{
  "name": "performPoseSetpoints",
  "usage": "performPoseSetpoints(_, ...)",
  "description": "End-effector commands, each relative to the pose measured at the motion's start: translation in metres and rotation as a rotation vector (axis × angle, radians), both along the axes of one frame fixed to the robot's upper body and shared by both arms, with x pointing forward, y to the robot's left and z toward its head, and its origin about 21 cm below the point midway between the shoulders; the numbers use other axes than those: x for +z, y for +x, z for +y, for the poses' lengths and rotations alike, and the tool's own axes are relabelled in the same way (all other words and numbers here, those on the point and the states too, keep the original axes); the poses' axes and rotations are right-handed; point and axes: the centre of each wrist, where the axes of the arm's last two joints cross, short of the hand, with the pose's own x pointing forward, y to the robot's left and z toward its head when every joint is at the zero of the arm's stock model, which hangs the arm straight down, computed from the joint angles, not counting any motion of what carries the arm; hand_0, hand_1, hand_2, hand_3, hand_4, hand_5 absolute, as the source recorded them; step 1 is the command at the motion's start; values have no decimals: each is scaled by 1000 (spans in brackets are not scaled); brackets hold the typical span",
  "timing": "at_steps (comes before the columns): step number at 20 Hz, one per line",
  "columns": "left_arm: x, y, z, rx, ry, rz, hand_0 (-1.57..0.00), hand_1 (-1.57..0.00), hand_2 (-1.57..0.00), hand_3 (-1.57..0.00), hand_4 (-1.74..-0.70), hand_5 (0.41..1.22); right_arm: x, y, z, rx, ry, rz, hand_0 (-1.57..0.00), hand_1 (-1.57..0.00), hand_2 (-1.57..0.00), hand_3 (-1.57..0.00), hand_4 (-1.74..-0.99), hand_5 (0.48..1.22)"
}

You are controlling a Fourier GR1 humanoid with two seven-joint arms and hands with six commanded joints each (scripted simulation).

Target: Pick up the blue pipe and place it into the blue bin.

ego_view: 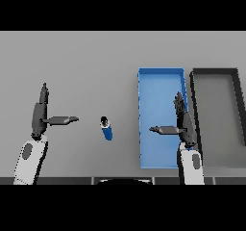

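Blue pipe (106,128) lies unobstructed | blue bin (161,117), dark bin (218,117) rightward | both robot hands spread wide

Table: a plain grey table (86,57) fills the view, its surface flat and even in tone from the near edge to the far edge.
Dark bin: a black-walled rectangular bin (194,105) sits at the far right of the table, its long sides running from near to far.
Dark bin floor: grey, much the same shade as the table.
Dark bin extent: its right wall runs out of view at the right edge.
Dark bin contents: nothing shows inside it.
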Motion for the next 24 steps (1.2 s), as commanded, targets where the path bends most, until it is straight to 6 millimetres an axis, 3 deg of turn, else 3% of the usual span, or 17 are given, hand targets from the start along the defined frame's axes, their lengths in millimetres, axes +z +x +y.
performPoseSetpoints(1, 0, 0, 0, 0, 0, -5, 1, 1, 1, 1, -966, 593, 0, 0, 0, -1, 0, -1, 1, 1, 1, 1, -1205, 629)
performPoseSetpoints(6, 0, -5, 3, -2, 6, -11, 1, 1, 1, 1, -966, 593, 0, -4, 3, 5, 4, -13, 1, 1, 1, 1, -1205, 629)
performPoseSetpoints(8, -5, -20, 31, -192, 121, -5, 1, 1, 1, 1, -963, 592, 5, -23, -21, 61, -229, -124, 1, 1, 1, 1, -1201, 628)
performPoseSetpoints(9, -3, -21, 39, -233, 150, 2, 1, 1, 1, 1, -960, 590, 7, -27, -21, 76, -278, -134, 1, 1, 1, 1, -1197, 627)
performPoseSetpoints(13, -6, -24, 44, -307, 162, 21, 1, 1, 1, 1, -960, 594, 14, -30, -19, 94, -306, -137, 1, 1, 1, 1, -1206, 625)
performPoseSetpoints(19, 4, -40, 34, -529, 160, 43, 1, 1, 1, 1, -1026, 549, 14, -29, -18, 111, -317, -141, 1, 1, 1, 1, -1179, 616)
performPoseSetpoints(24, -7, -55, -8, -691, 167, 138, 1, 1, 1, 1, -1126, 485, 16, -29, -17, 111, -319, -106, 1, 1, 1, 1, -1174, 618)
